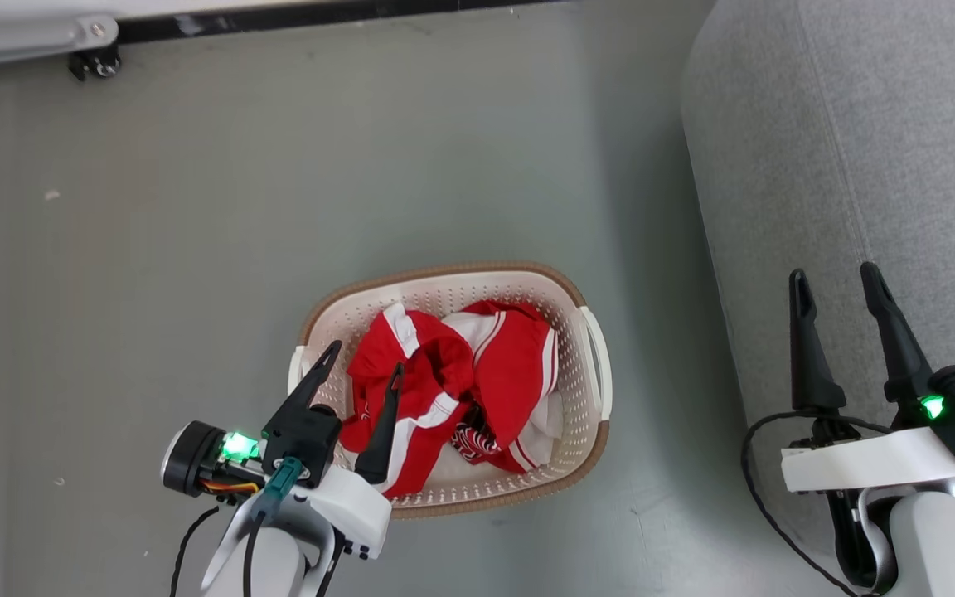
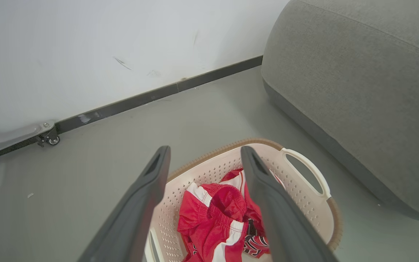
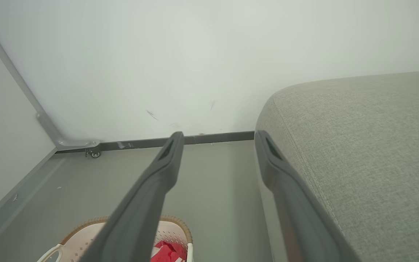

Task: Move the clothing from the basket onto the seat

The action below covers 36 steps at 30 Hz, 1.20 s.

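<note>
Clothing (image 1: 453, 390): red heap bunched in the basket (image 1: 444, 275), on the floor beside the seat (image 1: 859, 166)
Left gripper (image 1: 366, 356): fingers wide, empty, poised above the heap
Right gripper (image 1: 835, 272): fingers wide, empty, over the seat's edge
Risk: tangled garments may snag the perforated wall and drag the basket

The left gripper (image 2: 206, 154) hangs over the basket (image 2: 306, 207), fingers spread wide apart. Red clothing (image 2: 213, 218) lies crumpled inside the basket; the grey seat (image 2: 358, 91) bulks near its white handle (image 2: 313, 169).
</note>
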Tool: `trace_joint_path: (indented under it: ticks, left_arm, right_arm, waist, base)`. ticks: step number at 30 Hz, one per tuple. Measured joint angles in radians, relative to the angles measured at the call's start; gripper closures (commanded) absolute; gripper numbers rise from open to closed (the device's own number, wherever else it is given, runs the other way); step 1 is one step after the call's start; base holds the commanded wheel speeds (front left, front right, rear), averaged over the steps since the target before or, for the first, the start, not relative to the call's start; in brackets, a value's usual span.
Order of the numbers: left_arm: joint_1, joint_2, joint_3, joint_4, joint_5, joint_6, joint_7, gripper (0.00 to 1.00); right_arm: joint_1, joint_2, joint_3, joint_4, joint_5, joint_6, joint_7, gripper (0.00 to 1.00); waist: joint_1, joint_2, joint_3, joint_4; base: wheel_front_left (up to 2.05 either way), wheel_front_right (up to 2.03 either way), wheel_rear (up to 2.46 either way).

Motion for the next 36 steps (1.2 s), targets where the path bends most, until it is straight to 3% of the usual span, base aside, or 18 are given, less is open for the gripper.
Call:
trace_joint_path:
  ticks: [21,36]
  left_arm:
    - [-0.178,0.01,-0.001,0.167,0.027,-0.005,0.0,0.0]
    - [-0.328,0.033,-0.038,0.308,0.082,-0.035,0.013,0.0]
  right_arm:
    - [-0.075,0.0,-0.008,-0.079,0.016,0.0,-0.009,0.0]
    - [-0.146,0.0,0.012,-0.122,0.068,0.0,-0.011,0.0]
  waist:
    - [0.0,0.0,0.186,-0.053]
    - [0.0,0.0,0.316,-0.093]
  base:
    - [0.0,0.0,0.0]
    - [0.0,0.0,0.0]
